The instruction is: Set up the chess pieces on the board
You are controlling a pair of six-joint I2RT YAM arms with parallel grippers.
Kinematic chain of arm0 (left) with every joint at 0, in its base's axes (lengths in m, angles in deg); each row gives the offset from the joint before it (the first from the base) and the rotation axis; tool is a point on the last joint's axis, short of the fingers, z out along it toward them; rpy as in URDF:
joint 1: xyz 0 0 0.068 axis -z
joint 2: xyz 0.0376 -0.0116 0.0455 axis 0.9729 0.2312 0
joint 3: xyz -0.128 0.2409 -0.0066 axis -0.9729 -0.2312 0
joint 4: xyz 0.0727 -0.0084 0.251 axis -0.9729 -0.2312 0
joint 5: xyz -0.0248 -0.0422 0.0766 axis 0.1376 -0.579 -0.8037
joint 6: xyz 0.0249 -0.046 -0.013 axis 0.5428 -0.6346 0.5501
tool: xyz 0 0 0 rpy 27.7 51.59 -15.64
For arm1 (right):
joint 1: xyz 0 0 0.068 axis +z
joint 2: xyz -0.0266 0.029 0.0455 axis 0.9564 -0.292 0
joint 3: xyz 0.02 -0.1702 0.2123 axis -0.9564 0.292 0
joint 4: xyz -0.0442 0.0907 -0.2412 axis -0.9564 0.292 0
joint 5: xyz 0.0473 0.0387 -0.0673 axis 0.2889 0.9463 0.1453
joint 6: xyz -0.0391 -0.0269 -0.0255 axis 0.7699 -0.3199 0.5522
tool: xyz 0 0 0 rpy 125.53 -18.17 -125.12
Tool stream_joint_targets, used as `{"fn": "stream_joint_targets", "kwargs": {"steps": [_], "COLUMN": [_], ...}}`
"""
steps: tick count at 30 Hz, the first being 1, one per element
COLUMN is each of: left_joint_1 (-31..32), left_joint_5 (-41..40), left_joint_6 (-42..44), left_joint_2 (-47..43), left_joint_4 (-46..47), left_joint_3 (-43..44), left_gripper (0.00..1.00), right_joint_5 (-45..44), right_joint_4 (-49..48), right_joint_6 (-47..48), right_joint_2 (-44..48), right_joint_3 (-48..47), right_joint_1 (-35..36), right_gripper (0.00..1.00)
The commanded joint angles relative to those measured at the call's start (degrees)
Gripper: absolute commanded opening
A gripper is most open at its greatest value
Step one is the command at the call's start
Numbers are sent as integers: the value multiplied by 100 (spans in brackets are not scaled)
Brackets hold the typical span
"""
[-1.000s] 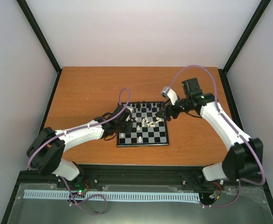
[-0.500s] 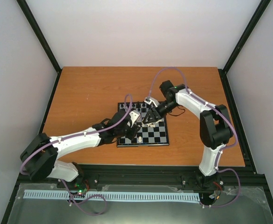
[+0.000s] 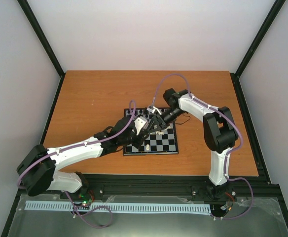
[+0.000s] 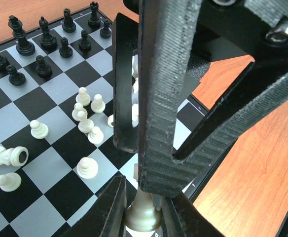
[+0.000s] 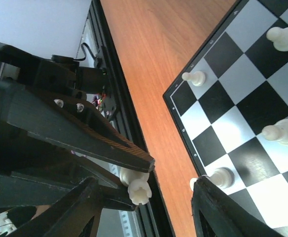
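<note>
The board point(image 3: 151, 153) lies mid-table, with black chess pieces point(image 4: 44, 40) standing along its far rows. Cream-white chess pieces point(image 4: 87, 167) are scattered over the middle squares, and some lie toppled point(image 4: 6, 156). My left gripper point(image 3: 145, 127) hovers over the board, shut on a cream-white rook point(image 5: 139, 188) that shows low between its jaws point(image 4: 143, 219). My right gripper point(image 3: 156, 123) meets it from the right. In the right wrist view its fingers point(image 5: 80, 210) stand open on either side of the rook without touching it.
Orange table top point(image 3: 94, 98) surrounds the board. A black frame rail point(image 3: 149, 180) runs along the near edge, and grey walls enclose the cell. More cream pieces point(image 5: 280, 132) stand on the board's near-corner squares in the right wrist view.
The right arm has swung in from the right side of the board to the left gripper, its jaws narrowing. The left gripper has moved right over the board, still holding the piece.
</note>
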Motion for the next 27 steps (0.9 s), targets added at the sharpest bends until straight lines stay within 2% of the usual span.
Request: {"fn": "stream_joint_targets", "kwargs": {"steps": [1,10,18,27], "left_joint_1": [51,53,49,51], "left_joint_5": [20,-106,-304,-228], "left_joint_6": [114,110,90,93], "left_joint_2": [-129,-146,-401,-434], "left_joint_4": [246,250,336,369], "left_joint_3": [-19,-28,-163,-184], "left_gripper": [9,9,9,9], "right_joint_5": [485,774,576,664], "right_joint_4": [292,481,389,379], "right_joint_6": [170,373,292,306], "right_joint_2": [-96,-159,-185,-241], "right_joint_3": [-135,-49,47,55], "right_joint_1": [115,153,162,162], "right_gripper": [49,31,33,25]}}
